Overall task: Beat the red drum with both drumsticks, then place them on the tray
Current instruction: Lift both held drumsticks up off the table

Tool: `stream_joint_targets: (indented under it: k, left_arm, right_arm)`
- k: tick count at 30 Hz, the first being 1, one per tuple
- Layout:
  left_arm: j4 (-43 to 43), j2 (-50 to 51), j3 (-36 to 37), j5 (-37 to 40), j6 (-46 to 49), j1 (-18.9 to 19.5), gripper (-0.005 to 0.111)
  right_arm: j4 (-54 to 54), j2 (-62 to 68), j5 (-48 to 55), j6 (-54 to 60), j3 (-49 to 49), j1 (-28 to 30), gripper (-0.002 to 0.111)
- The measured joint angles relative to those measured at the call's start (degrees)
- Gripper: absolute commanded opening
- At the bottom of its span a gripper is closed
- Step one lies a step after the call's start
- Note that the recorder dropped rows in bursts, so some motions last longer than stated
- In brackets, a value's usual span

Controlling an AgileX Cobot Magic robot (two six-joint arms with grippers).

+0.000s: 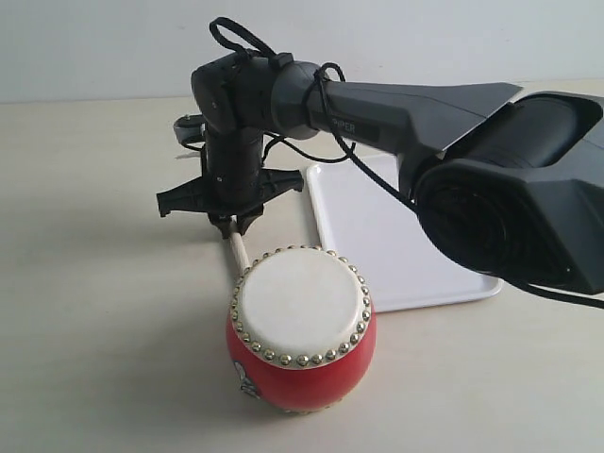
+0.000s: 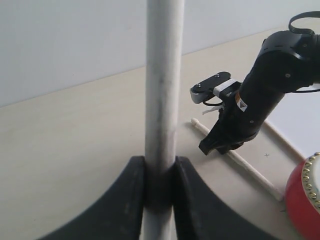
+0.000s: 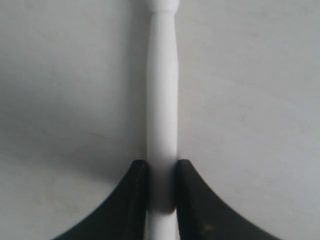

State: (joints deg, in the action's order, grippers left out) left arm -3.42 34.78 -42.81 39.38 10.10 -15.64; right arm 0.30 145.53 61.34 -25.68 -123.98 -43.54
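Observation:
The red drum (image 1: 302, 330) stands upright at the front of the table, cream skin up; its side shows in the left wrist view (image 2: 305, 200). Behind it lies one drumstick (image 1: 238, 253), flat on the table. My right gripper (image 1: 231, 225) points down onto that stick and is shut on it (image 3: 161, 167); the stick's shaft (image 3: 162, 100) runs out to its rounded tip. My left gripper (image 2: 160, 165) is shut on the other drumstick (image 2: 162, 90) and is out of the exterior view. It looks across at the right gripper (image 2: 220, 147) and the lying stick (image 2: 245, 165). The white tray (image 1: 396, 236) lies behind the drum to the right.
The right arm's dark forearm (image 1: 491, 151) crosses above the tray from the right. A cable (image 1: 363, 170) loops along it. Bare beige tabletop (image 1: 94, 283) stretches left of the drum. A pale wall (image 2: 75, 40) stands behind the table.

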Motion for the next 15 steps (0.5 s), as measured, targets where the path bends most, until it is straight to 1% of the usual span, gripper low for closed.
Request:
stream_joint_targets:
  k: [2,3,7,11,15]
  left_arm:
    - [0.0,0.0,0.0,0.0,0.0,0.0,0.0]
    - [0.0,0.0,0.0,0.0,0.0,0.0,0.0]
    - [0.0,0.0,0.0,0.0,0.0,0.0,0.0]
    - [0.0,0.0,0.0,0.0,0.0,0.0,0.0]
    - [0.0,0.0,0.0,0.0,0.0,0.0,0.0]
  right_arm:
    - [0.0,0.13,0.18,0.0,-0.51,0.0,0.009]
    - [-0.3,0.13,0.18,0.0,-0.79,0.0,0.01]
    - [-0.61,0.13,-1.76,0.23,-2.05,0.0,0.007]
    - [-1.42,0.21,-4.52,-0.02,-2.66,0.0,0.007]
    - [-1.59,0.71,-4.88,-0.43,-2.88,0.0,0.007]
